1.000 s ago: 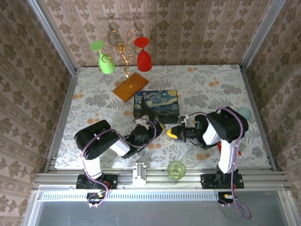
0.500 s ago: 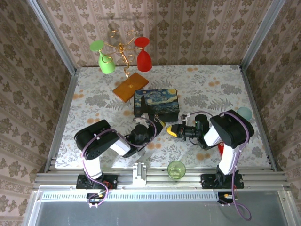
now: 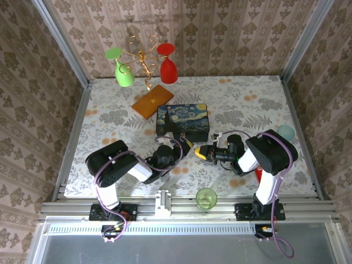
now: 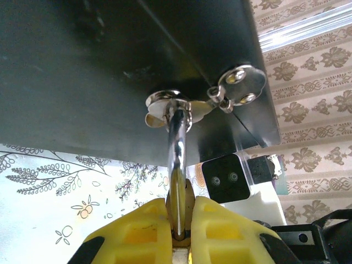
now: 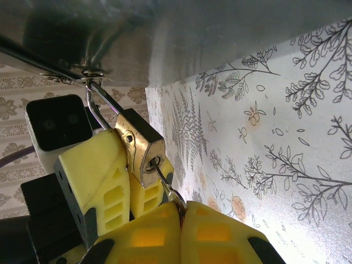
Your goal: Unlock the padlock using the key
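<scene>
the dark rectangular box painted with a starry-night scene (image 3: 182,121) sits on the pale floral tablecloth (image 3: 247,99), and the work is at its front wall. seen from above, the left gripper (image 3: 186,146) and the right gripper (image 3: 201,153) meet tip to tip just in front of that wall.

the tiny brass-gold padlock with a thin silver shackle (image 5: 141,144) hangs from a small silver hasp ring (image 4: 168,107) on the box's front wall, its body tilted and its keyhole end turned toward the right arm. in the left wrist view the shackle runs from the ring down between the yellow fingers (image 4: 143,228).

the left gripper reaches in from the box's near-left side and is closed tight on the padlock, its yellow fingers pressed against the silver shackle. the right gripper comes from the box's near-right side and is pinched closed on the small silver key (image 5: 165,181) – the key's shaft sits in the keyhole, its head lost between the fingertips.

beyond the box's far-left corner stands a gold wire glass rack on an orange-brown wooden base (image 3: 152,102), with a green wine glass (image 3: 125,71) and a red wine glass (image 3: 168,69) hanging on it. a translucent green cup (image 3: 206,198) stands well in front of the box – apart from both grippers.
</scene>
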Motion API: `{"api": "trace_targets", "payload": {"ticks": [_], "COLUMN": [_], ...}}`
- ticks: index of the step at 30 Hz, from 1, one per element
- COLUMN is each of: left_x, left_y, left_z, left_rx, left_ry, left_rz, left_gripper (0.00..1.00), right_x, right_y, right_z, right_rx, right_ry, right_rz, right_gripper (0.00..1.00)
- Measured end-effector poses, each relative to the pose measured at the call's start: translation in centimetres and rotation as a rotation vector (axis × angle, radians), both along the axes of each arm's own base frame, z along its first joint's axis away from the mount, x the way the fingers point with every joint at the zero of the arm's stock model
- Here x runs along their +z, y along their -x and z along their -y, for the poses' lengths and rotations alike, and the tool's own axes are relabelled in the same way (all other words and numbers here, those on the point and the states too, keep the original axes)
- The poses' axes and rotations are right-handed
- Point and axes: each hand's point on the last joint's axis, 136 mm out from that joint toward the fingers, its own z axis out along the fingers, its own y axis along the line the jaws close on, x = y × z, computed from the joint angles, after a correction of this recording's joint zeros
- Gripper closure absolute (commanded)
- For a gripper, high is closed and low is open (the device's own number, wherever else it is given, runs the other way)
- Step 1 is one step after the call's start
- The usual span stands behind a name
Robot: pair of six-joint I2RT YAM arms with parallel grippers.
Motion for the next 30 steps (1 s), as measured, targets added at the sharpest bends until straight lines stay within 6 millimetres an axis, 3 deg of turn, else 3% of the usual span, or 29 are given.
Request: {"api": "trace_targets", "payload": {"ticks": [22,30], "left_x": [1.0,1.0], "left_y": [-0.1,-0.9], "left_z": [-0.2,-1.0], "left_rx": [0.004,0.036], "left_ry": [0.026,0.017], "left_rz": [-0.018,-0.017], "left_gripper": [1.0,1.0], "right_x": [0.7,1.0], "right_y": [-0.1,-0.1], "right_z": [-0.2,-1.8], "right_rx": [0.022,0.026], "right_ry": [-0.002,0.003], "right_rz": [0.089,0.091], "right_gripper": [1.0,1.0]}}
